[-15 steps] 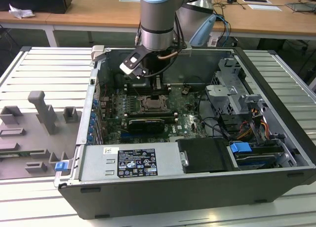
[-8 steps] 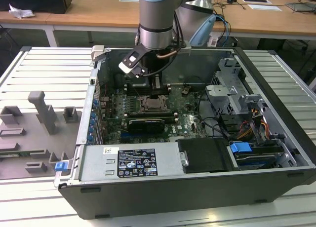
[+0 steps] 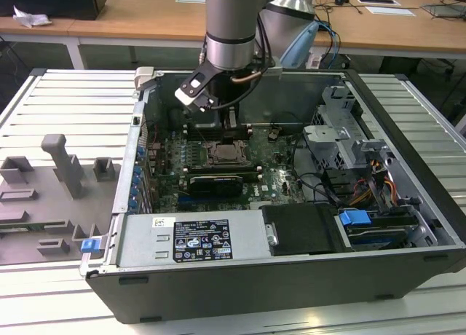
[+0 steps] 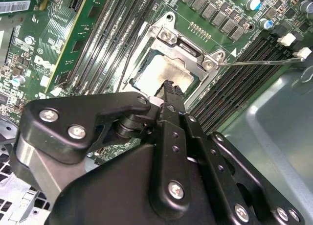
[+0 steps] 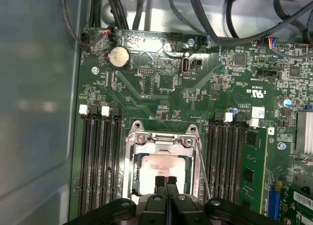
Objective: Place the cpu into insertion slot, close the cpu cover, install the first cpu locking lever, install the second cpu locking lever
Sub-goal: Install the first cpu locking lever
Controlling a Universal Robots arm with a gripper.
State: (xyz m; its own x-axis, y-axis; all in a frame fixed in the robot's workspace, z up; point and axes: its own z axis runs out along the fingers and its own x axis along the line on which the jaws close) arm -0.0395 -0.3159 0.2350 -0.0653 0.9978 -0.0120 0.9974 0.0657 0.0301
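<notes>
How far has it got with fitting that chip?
The small square silvery-grey cpu lies in its socket, and the thin silvery metal cpu cover looks folded down around it. The black gripper, fingers shut, is down at the chip's edge. A thin metal locking lever sticks out unlatched, so locking is not yet done.

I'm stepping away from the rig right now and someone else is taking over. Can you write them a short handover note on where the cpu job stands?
The hand is shut and holds nothing. Its fingertips are right over the cpu; I cannot tell whether they touch it.
The cpu lies seated in the socket.
The cpu cover appears to be down, framing the cpu.
Done: cpu placed, and the cover seemingly closed.
Left: one thin locking lever stands free, angled out from the socket, so it is not latched. I cannot tell the other lever's state.
</notes>
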